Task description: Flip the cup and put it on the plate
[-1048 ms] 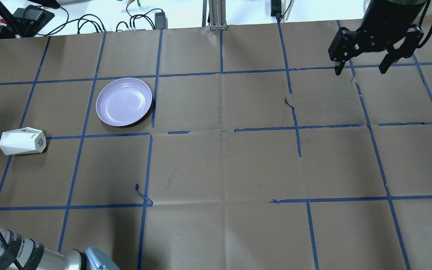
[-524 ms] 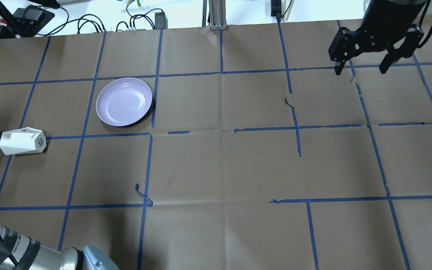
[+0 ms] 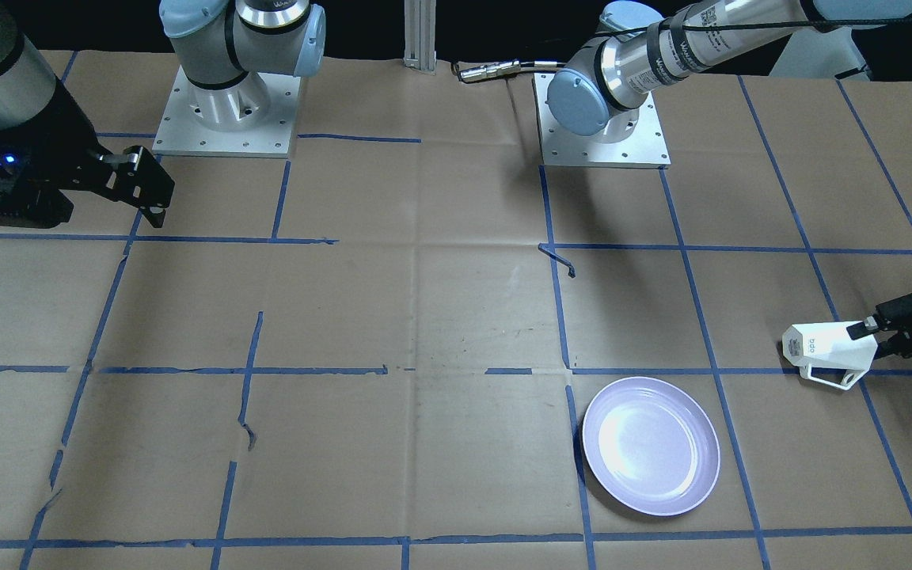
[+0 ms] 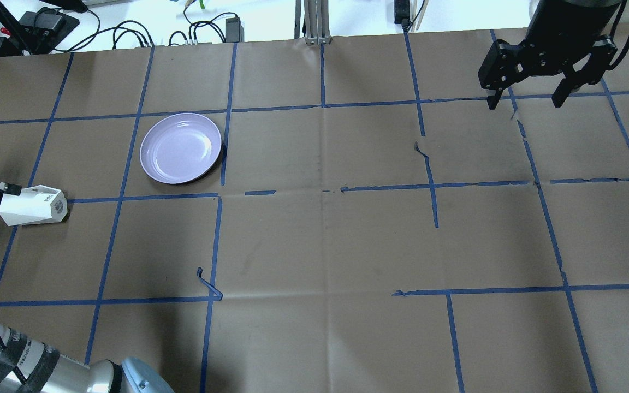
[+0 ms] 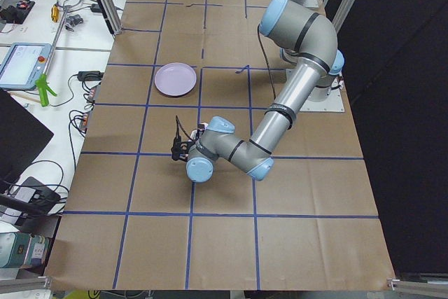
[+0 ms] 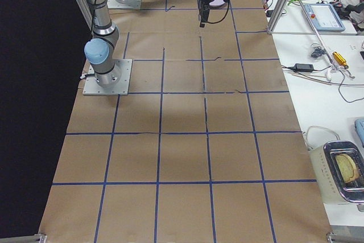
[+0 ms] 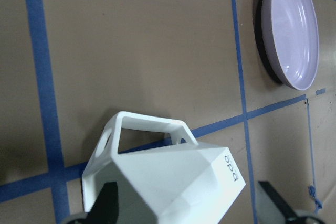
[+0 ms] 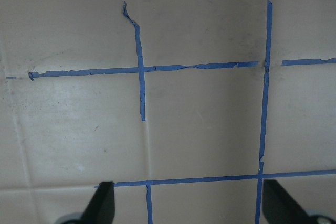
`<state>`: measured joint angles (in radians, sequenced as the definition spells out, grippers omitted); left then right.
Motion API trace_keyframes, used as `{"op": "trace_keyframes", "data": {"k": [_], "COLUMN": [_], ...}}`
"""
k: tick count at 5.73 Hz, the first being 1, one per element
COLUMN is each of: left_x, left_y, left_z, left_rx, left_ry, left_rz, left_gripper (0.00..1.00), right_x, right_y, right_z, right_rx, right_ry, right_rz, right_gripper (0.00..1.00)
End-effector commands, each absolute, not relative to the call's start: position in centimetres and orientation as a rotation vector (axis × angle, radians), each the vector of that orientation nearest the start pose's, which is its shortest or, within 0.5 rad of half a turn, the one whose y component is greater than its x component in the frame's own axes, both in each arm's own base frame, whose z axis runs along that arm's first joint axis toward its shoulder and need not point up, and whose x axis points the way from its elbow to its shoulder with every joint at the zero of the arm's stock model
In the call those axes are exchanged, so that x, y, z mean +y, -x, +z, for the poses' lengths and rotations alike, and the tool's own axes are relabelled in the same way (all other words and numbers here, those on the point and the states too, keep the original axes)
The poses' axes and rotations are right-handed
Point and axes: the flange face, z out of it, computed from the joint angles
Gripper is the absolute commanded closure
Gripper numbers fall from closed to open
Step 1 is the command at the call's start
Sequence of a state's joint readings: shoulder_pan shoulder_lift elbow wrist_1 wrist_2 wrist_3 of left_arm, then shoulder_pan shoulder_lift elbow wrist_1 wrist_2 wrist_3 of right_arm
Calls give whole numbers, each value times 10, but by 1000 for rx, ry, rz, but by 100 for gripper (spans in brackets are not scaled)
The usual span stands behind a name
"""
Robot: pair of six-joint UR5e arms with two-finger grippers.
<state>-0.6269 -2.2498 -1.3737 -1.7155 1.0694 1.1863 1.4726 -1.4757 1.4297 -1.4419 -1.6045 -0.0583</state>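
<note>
The white faceted cup (image 4: 31, 206) lies on its side near the table's left edge, handle toward the far side. It also shows in the front view (image 3: 828, 352) and fills the bottom of the left wrist view (image 7: 163, 182). My left gripper (image 4: 4, 194) is open, tilted down toward the table, its fingertips (image 7: 107, 203) either side of the cup's left end. The lavender plate (image 4: 181, 148) sits beyond and to the right of the cup, empty; it also shows in the front view (image 3: 651, 446). My right gripper (image 4: 524, 101) hovers open and empty at the far right.
Cables and power bricks (image 4: 129, 33) lie beyond the table's far edge, and an aluminium post (image 4: 314, 22) stands at its middle. A curl of loose blue tape (image 4: 208, 284) sticks up from the brown paper. Both arm bases (image 3: 222, 103) stand at the near edge.
My left gripper has slid in from the left edge toward the cup until its fingers reach the cup's left end. The cup, plate and right arm have not moved.
</note>
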Motion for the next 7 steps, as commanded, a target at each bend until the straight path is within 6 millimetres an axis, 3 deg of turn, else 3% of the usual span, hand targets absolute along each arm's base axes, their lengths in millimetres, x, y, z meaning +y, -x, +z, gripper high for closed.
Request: {"op": "trace_keyframes", "data": {"k": [1,3,4,5,7], "left_x": [-523,-518,-516,-517,-532], "left_y": [-409,-401,-395,-387,-344], "left_z": [186,210,226,246,310], "left_rx": [-2332,-2315,-2309,-2315,-2391], "left_ry": [96,87,84,82,97], "left_rz": [146,132,128,136,140], "left_gripper": [51,91,100,100,100], "right_x": [-533,-533,-533,-533,-533], "right_y": [-78,-78,-78,-78,-78], "right_z": [496,496,496,496,496], "right_rx": [3165,3165,3165,3165,3165], "right_ry": [-61,-61,-61,-61,-61], "right_rz": [135,135,135,135,135], "right_gripper": [0,0,0,0,0]}}
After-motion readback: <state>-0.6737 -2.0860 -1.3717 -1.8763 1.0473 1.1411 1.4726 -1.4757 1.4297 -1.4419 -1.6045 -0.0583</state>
